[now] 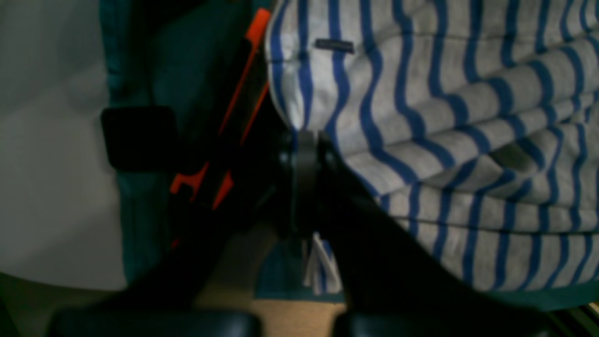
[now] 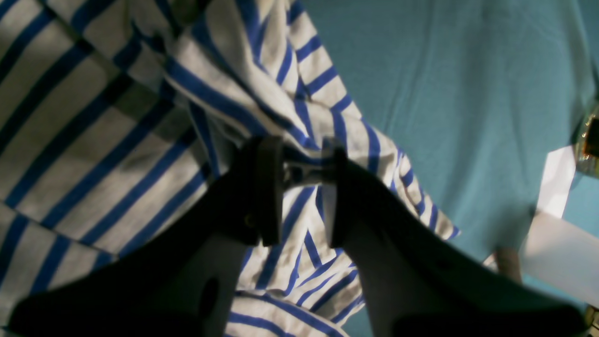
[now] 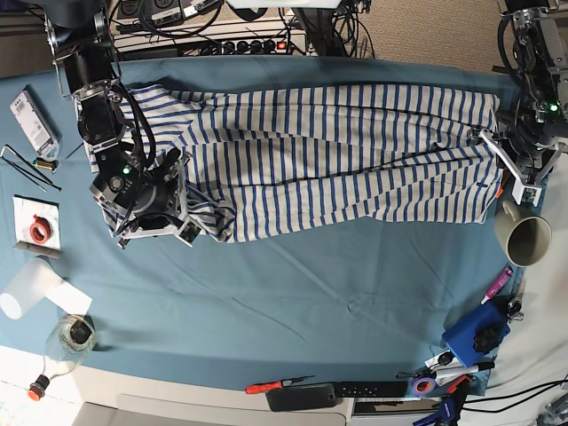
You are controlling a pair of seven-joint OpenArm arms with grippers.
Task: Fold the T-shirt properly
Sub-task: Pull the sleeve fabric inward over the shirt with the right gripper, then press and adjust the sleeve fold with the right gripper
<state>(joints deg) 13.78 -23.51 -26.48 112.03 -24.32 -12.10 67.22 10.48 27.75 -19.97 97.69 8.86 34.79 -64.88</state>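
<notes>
The T-shirt (image 3: pixel 337 151), cream with thin blue stripes, lies stretched lengthwise across the far half of the teal tablecloth (image 3: pixel 293 293), with long creases. My left gripper (image 3: pixel 491 146) is at its right end. In the left wrist view the gripper (image 1: pixel 304 138) is shut on the edge of the T-shirt (image 1: pixel 444 117), which bunches to its right. My right gripper (image 3: pixel 202 216) is at the shirt's near-left corner. In the right wrist view the gripper (image 2: pixel 302 164) is part open above a fold of the T-shirt (image 2: pixel 93 140).
A grey cup (image 3: pixel 524 238) lies just below the left gripper. A blue box (image 3: pixel 470 333), pens and a remote (image 3: pixel 351 390) sit along the front edge. A paper cone (image 3: pixel 31 293), bottle (image 3: pixel 71 335), tape roll (image 3: pixel 37 231) and white device (image 3: pixel 31 120) are at the left.
</notes>
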